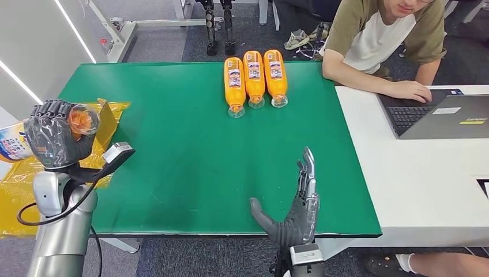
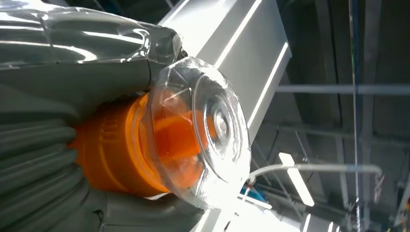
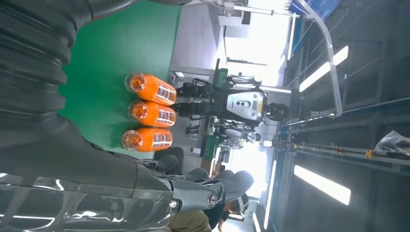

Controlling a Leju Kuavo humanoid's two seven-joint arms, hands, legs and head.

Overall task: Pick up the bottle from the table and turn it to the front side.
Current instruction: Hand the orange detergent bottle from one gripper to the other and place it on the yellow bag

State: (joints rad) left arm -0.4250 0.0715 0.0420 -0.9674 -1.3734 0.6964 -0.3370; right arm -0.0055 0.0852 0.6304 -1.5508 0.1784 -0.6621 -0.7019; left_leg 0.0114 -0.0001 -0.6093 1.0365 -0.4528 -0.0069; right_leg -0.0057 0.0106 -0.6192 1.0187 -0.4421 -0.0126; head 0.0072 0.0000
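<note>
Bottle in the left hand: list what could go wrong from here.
1. The left hand holds the bottle raised beside the green table, above the yellow bag; if the grip slips while turning, it would likely fall there, not on the mat.
2. The hand covers part of the bottle, so checking whether the label faces front may be hard.
3. The three laid bottles lie near the person's arm; placing there risks contact.
</note>
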